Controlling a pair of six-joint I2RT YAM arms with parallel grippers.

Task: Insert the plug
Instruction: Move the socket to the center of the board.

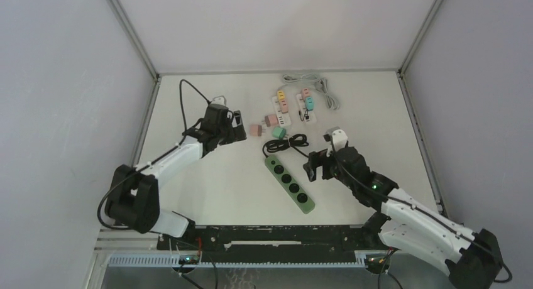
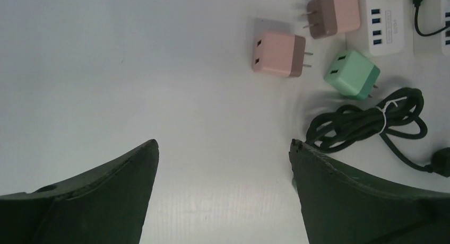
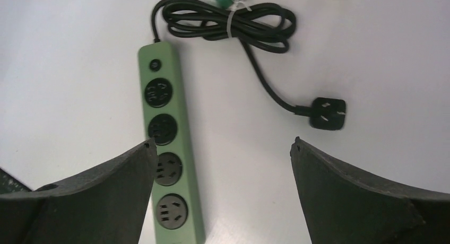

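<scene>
Both spread: left claw (image 2: 223,143), right claw (image 3: 223,141); slim green strip (image 3: 169,128), coiled black cord (image 3: 228,22), blocky plug (image 3: 329,114)

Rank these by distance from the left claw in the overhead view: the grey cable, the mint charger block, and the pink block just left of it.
1. Pink block, just right of the left gripper.
2. Mint charger block, further right, beside the pink one.
3. Grey cable, coiled near the table's far edge.
</scene>
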